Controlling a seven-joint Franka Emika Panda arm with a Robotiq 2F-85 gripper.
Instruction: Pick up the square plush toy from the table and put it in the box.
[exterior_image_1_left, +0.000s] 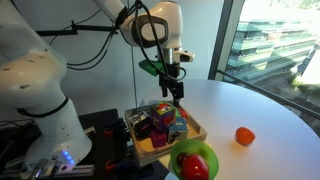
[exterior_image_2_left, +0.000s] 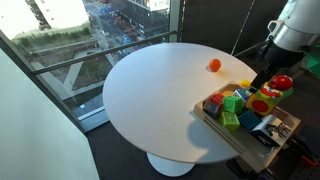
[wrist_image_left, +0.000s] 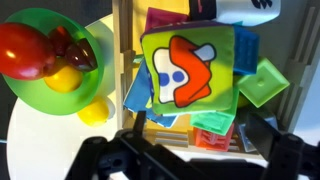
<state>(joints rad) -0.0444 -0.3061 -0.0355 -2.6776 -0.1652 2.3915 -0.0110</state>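
I see the square plush toy (wrist_image_left: 188, 68) lying inside the shallow light-wood box (exterior_image_1_left: 146, 146), resting on top of a heap of other colourful soft blocks. The face turned up to the wrist camera has a green border and an orange and white figure on it. In the wrist view the toy sits directly ahead of the gripper (wrist_image_left: 190, 160) and centred between the two dark fingers (wrist_image_left: 100, 158). The fingers stand far apart at the bottom edge of the picture, clear of the toy on both sides. The gripper is spread wide and has hold of nothing.

In an exterior view the gripper (exterior_image_1_left: 176, 92) hangs a little above the box with its fingers pointing straight down. The white arm reaches over from the base at the left, its wrist bent downward.

The box stands at the edge of the round white counter (exterior_image_2_left: 150, 90), just beside a round bright green bowl (wrist_image_left: 50, 100). A small orange ball (exterior_image_1_left: 244, 136) lies well apart from both.
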